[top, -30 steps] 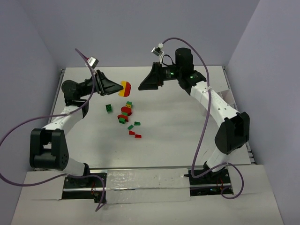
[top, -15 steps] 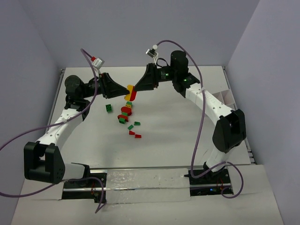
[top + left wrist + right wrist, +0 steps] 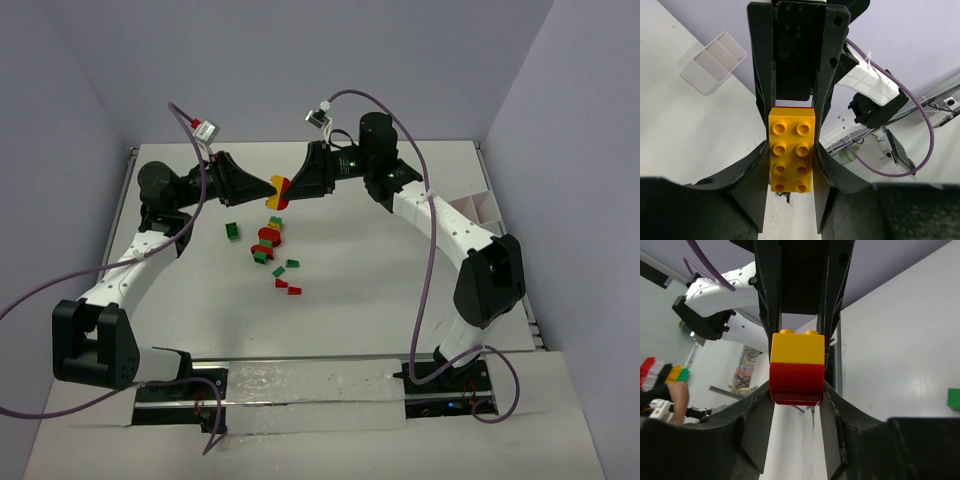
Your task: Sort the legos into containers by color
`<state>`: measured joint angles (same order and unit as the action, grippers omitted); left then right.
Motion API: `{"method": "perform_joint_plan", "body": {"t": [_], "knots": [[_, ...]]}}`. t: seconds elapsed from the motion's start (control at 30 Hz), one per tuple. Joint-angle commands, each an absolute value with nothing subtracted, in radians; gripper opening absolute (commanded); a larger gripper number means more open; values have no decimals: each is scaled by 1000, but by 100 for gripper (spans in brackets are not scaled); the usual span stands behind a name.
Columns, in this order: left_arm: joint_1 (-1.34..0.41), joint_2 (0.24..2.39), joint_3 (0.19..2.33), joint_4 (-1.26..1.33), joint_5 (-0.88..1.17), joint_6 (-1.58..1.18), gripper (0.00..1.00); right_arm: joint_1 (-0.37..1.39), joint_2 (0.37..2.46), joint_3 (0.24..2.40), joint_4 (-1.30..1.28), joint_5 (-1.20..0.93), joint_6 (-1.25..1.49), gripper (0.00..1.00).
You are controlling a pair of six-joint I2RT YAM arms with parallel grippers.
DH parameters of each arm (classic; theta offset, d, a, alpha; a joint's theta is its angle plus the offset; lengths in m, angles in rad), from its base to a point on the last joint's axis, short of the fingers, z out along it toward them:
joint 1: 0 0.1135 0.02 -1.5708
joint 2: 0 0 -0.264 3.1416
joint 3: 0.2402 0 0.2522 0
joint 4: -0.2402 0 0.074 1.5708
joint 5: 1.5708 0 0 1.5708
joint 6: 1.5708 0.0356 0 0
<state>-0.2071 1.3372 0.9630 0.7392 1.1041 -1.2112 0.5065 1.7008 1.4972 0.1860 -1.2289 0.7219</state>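
The left gripper (image 3: 270, 186) is clamped on the yellow brick (image 3: 791, 150); in its wrist view the two fingers press on the long sides of this brick. The right gripper (image 3: 291, 187) meets it nose to nose. As far as its own wrist view shows, its fingers lie against both sides of the red brick (image 3: 796, 382), so I judge that it grips this one. The two bricks are joined in one small stack, which is held in the air between the arms, above the far part of the counter (image 3: 360, 290).

Below the stack, the loose bricks (image 3: 268, 242) lie on the counter in a small group of red, green and yellow. One green brick (image 3: 232, 231) lies a little apart, to the left. The white tray (image 3: 472, 209) stands well apart, at the right edge, behind the right arm.

I think the task is only at its beginning. In the left wrist view the three compartments show nothing inside. The step in hand seems to be pulling the two colours apart. After this, every brick must go into its compartment.
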Motion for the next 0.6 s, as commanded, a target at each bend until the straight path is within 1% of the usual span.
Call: {"method": "perform_joint_plan", "body": {"t": [0.0, 0.03, 0.07, 0.1, 0.13, 0.17, 0.2, 0.3, 0.33, 0.37, 0.4, 0.47, 0.5, 0.53, 0.57], "knots": [[-208, 1334, 977, 788, 1081, -1215, 0, 511, 1647, 1502, 178, -1193, 679, 38], [-206, 1333, 977, 779, 1078, -1207, 0, 509, 1644, 1500, 173, -1187, 672, 35], [-201, 1332, 977, 756, 1077, -1192, 0, 508, 1644, 1500, 166, -1181, 667, 22], [-201, 1331, 977, 756, 1075, -1192, 0, 503, 1644, 1500, 155, -1181, 667, 22], [-188, 1327, 977, 730, 1074, -1173, 0, 495, 1637, 1499, 123, -1183, 650, 12], [-171, 1324, 979, 710, 1074, -1151, 0, 480, 1628, 1497, 99, -1185, 629, 4], [-154, 1321, 983, 685, 1075, -1129, 0, 457, 1620, 1495, 69, -1189, 598, 0], [-100, 1318, 1009, 574, 1083, -1016, 0, 392, 1605, 1522, -108, -1215, 470, 0], [-85, 1318, 1021, 481, 1086, -970, 0, 371, 1605, 1543, -287, -1221, 334, 0], [-61, 1318, 1040, 430, 1081, -875, 0, 326, 1609, 1593, -391, -1215, 245, 0], [-52, 1318, 1041, 376, 1077, -871, 0, 303, 1609, 1596, -502, -1202, 164, 0], [-40, 1318, 1071, 282, 1066, -737, 0, 259, 1623, 1675, -704, -1169, 4, 0], [-35, 1316, 1078, 204, 1041, -654, 0, 239, 1631, 1728, -900, -1101, -159, 0], [-38, 1317, 1106, 132, 997, -584, 0, 201, 1645, 1760, -1022, -1005, -253, 0], [-48, 1320, 1126, 46, 963, -533, 0, 184, 1657, 1776, -1117, -859, -324, 0]]}}
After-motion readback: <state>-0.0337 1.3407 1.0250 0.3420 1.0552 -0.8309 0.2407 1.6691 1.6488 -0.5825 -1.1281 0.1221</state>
